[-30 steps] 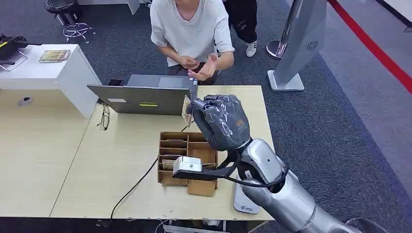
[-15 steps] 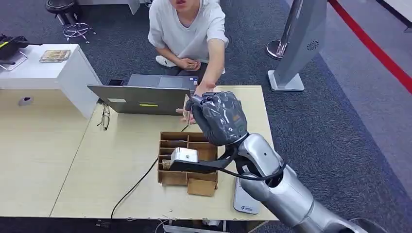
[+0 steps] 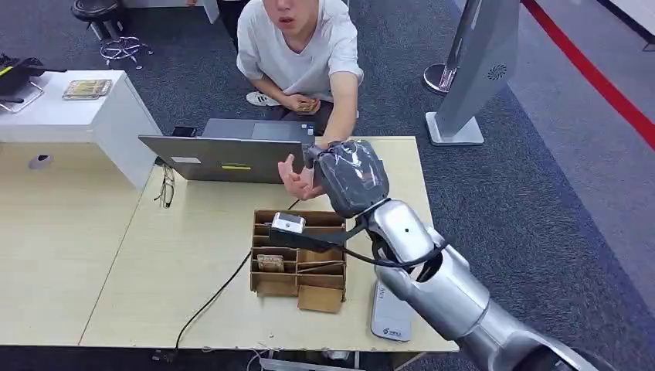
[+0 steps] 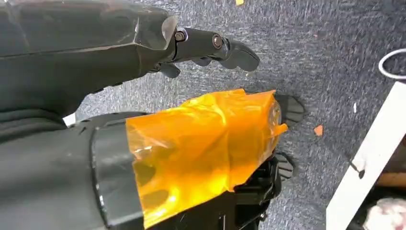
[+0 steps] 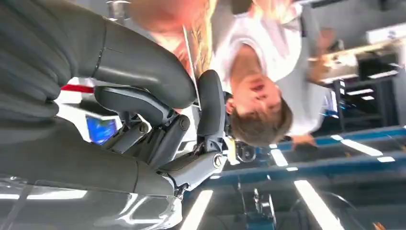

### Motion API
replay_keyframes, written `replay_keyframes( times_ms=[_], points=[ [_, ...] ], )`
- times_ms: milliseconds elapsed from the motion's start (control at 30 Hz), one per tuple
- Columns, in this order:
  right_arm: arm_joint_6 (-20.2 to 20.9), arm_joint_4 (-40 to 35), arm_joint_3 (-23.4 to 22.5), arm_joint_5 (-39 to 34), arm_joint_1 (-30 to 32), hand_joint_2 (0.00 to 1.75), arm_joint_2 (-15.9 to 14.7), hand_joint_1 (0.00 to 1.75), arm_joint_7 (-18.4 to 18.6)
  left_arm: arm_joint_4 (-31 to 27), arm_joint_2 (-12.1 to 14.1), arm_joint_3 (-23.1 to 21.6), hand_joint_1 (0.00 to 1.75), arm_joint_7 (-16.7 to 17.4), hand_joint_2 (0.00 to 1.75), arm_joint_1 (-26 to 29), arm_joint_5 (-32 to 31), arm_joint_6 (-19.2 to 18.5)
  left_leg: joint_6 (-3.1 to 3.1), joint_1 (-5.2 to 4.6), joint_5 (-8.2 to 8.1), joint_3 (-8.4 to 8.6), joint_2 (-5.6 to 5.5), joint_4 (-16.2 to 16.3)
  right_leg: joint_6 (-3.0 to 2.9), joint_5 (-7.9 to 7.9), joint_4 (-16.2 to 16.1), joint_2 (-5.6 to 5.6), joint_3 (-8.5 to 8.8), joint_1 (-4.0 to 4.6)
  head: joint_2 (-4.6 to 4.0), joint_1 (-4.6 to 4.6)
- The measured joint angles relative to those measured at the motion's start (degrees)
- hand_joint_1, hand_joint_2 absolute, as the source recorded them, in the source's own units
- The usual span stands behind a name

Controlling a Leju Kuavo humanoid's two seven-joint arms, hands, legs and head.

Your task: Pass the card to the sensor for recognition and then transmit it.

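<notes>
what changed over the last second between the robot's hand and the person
The right hand, pinching the card, pushed farther across the table toward the person. The person's hand reached out and now sits open right by it. The laptop and cardboard tray stayed put.

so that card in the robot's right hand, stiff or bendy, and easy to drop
Probably stiff: in the right wrist view the card shows as a straight thin edge. Likely light and smooth, so it could slip, since the right hand pinches it only between thumb and fingers while the person's hand reaches in.
</notes>
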Motion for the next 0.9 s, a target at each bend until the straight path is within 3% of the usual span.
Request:
replay_keyframes(
  times_ms=[67,100,133,167,367,400,900],
  points=[
    [0.57,1.29,0.02,0.61,-0.27,1.75,0.02,1.31,0.48,-0.02,-0.11,0.00,0.00,0.02,0.00,0.00,-0.07,-0.04,0.00,0.00,0.00,0.00,0.00,0.00,0.00,0.00,0.00,0.00,0.00,0.00,0.00,0.00],
    [0.85,1.89,0.04,0.63,-0.35,1.75,0.02,0.52,0.61,-0.02,-0.15,0.02,0.00,0.04,0.00,0.00,-0.13,-0.04,0.00,0.00,0.00,0.00,0.00,0.00,0.00,0.00,0.00,0.00,0.00,0.00,0.00,0.00],
    [1.11,2.42,0.04,0.74,-0.42,1.75,0.02,0.52,0.85,-0.02,-0.17,0.00,0.00,0.06,0.00,0.00,-0.24,-0.04,0.00,0.00,0.00,0.00,0.00,0.00,0.01,0.01,0.00,0.00,0.00,0.00,0.00,0.02],
    [1.50,2.94,0.07,1.05,-0.53,1.75,0.02,0.00,1.07,-0.02,-0.20,0.02,0.00,0.06,0.00,0.00,-0.28,-0.04,0.00,0.00,0.00,0.00,0.00,0.00,0.01,0.01,0.00,0.00,0.00,0.00,0.00,0.00],
    [2.58,5.20,0.28,1.59,-0.95,1.75,0.02,0.00,1.66,-0.02,-0.24,0.02,0.00,0.13,0.00,-0.01,-0.59,-0.07,0.00,0.00,0.00,0.00,0.00,0.00,0.00,0.00,0.00,0.00,0.00,0.00,0.00,0.00],
    [2.62,5.46,0.35,1.59,-1.03,0.00,0.02,0.00,1.68,-0.02,-0.24,0.02,0.00,0.13,0.00,-0.01,-0.61,-0.07,0.00,0.00,0.00,0.00,0.00,0.00,0.00,0.00,0.00,0.01,-0.01,0.00,0.00,0.00],
    [1.37,5.04,0.46,1.57,-0.88,0.00,0.02,0.00,1.24,-0.02,-0.22,0.02,0.00,0.06,0.00,0.02,-0.74,0.22,0.00,0.00,0.00,0.00,0.01,0.00,0.00,0.00,0.00,0.01,-0.01,0.00,0.00,0.00]
  ],
)
